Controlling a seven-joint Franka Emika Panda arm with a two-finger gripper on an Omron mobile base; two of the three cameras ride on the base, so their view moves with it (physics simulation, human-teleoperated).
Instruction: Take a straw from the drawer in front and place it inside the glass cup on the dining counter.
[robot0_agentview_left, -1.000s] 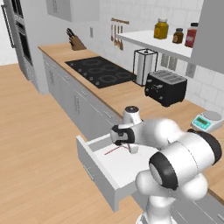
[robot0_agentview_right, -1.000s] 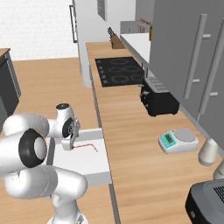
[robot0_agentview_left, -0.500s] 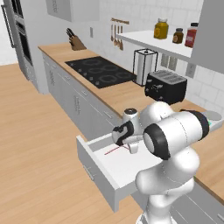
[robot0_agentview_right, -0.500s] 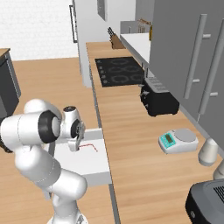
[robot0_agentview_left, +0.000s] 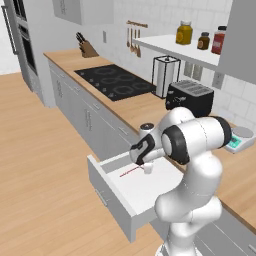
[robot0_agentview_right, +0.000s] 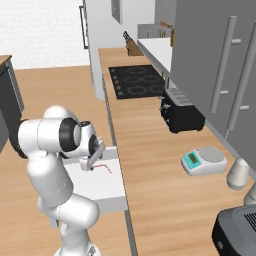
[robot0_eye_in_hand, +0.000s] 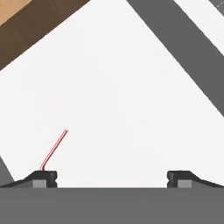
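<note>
The light-grey drawer (robot0_agentview_left: 107, 192) stands pulled out from under the wall counter, white inside (robot0_agentview_right: 100, 187). On its floor lies the thin red-pink straw (robot0_agentview_left: 131, 171) (robot0_agentview_right: 103, 166) (robot0_eye_in_hand: 54, 149). My gripper (robot0_agentview_left: 146, 167) (robot0_agentview_right: 92, 163) points down into the drawer just beside the straw, open with nothing between its fingers. In the hand view my gripper (robot0_eye_in_hand: 111, 177) is spread wide, and the straw's bent end lies next to the left fingertip (robot0_eye_in_hand: 43, 177). The glass cup and the dining counter are out of view.
The wood counter along the tiled wall carries a black cooktop (robot0_agentview_left: 116, 80), a black toaster (robot0_agentview_left: 192, 95) (robot0_agentview_right: 182, 116) and a small kitchen scale (robot0_agentview_left: 239, 138) (robot0_agentview_right: 204, 160). Open wood floor (robot0_agentview_left: 45, 165) lies left of the drawer.
The arm's elbow and upper links have swung round and up. The hand has stayed over the drawer, shifting slightly toward the straw. The jaws remain open.
</note>
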